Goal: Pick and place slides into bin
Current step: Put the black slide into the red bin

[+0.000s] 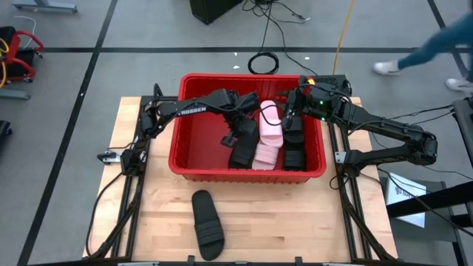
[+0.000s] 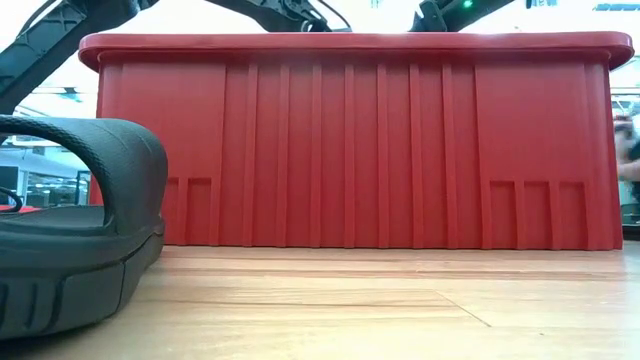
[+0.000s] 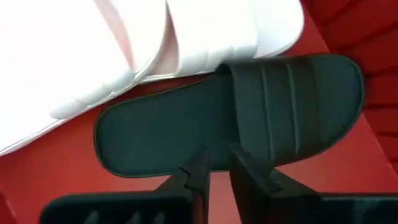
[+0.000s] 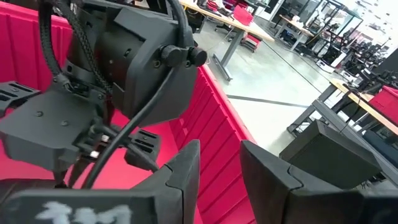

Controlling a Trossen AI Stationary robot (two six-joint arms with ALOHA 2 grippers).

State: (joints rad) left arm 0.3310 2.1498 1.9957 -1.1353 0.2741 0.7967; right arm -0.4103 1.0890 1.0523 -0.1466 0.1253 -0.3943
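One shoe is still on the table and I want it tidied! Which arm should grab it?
Probably the left. The black slide lies left of centre, nearer the left gripper; the right gripper is at the bin's far right end.

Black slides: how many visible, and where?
4. One on the table in front of the bin. Three inside the bin: left of the pink slides right. More may be hidden.

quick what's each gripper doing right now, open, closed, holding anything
Left gripper: nearly closed, empty, over a black slide inside the bin.
Right gripper: open, empty, above the bin.
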